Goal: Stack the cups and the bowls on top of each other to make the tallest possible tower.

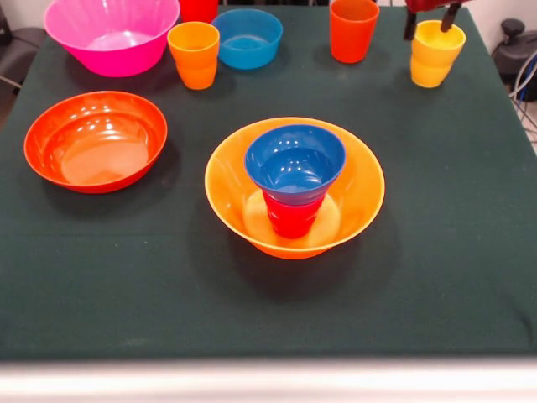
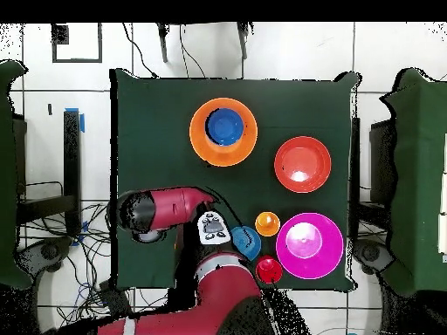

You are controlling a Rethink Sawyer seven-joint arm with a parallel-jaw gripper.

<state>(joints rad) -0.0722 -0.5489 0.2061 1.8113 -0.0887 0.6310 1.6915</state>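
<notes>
- The tower (image 1: 294,186) sits mid-worktop (image 1: 453,252): big yellow-orange bowl (image 1: 357,180), red cup (image 1: 291,217) inside it, small dark blue bowl (image 1: 294,159) on top.
- At 1 o'clock in the front view, the gripper (image 1: 432,18) reaches the yellow cup (image 1: 435,53); how wide it stands, cannot tell.
- Orange-red bowl (image 1: 95,140) lies at 9 o'clock from the tower.
- Pink bowl (image 1: 112,34), orange-yellow cup (image 1: 194,54), light blue bowl (image 1: 247,38) and orange cup (image 1: 353,29) line the far edge.

I count bowls: five. One big pink bowl (image 1: 109,34), one light blue bowl (image 1: 247,39), one shallow orange-red bowl (image 1: 95,141), one big yellow-orange bowl (image 1: 361,189), one small dark blue bowl (image 1: 294,159).

I count cups: five. One orange-yellow cup (image 1: 194,54), one orange cup (image 1: 353,30), one yellow cup (image 1: 435,59), two red — far red cup (image 1: 199,8) at 12 o'clock edge, centre red cup (image 1: 291,217).

My total — ten pieces: three stacked, seven single.
</notes>
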